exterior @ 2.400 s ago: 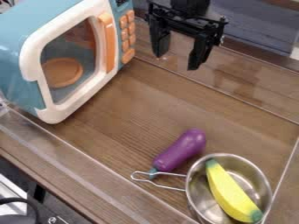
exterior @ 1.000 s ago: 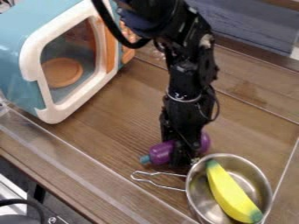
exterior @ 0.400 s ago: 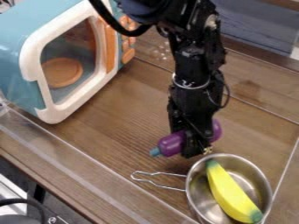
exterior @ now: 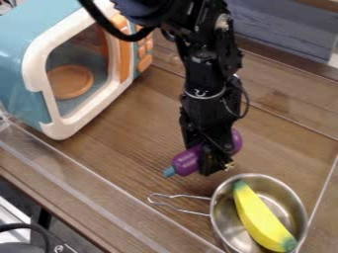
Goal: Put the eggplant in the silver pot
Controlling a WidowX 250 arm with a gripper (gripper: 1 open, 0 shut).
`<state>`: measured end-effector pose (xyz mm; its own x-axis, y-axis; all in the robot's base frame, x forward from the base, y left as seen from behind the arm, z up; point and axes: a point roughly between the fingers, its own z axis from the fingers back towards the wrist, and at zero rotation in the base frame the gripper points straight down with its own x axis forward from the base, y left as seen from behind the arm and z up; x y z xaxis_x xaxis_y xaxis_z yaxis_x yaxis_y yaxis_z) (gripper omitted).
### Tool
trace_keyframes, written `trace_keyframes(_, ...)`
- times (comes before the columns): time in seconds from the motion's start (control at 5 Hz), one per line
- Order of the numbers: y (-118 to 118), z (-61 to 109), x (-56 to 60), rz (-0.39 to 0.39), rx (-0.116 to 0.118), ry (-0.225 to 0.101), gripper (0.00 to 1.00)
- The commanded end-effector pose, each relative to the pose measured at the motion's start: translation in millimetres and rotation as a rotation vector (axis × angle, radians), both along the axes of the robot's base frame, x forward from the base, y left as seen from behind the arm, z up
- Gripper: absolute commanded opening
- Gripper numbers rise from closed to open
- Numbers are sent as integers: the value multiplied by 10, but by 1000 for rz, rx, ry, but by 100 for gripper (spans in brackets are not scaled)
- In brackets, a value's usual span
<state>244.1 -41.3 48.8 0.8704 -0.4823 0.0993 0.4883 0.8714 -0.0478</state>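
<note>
At far left on the surface [exterior: 93, 163] sits a teal microwave [exterior: 66, 61]. Mid-frame, the end effector [exterior: 201, 158] points down, pinching the eggplant [exterior: 189, 161], which hangs clear of the wood. Its long axis seems to tilt, one end low toward the left. To finish well, carry it right over the pot [exterior: 259, 215] and release beside the banana [exterior: 262, 219], clearing the rim.
</note>
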Motion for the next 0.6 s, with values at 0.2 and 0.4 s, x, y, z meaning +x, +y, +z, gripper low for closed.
trace_keyframes(0.2,-77,17,58,105,-24,-49,0)
trace_keyframes(0.4,-63,-108,121,160,-30,-41,0)
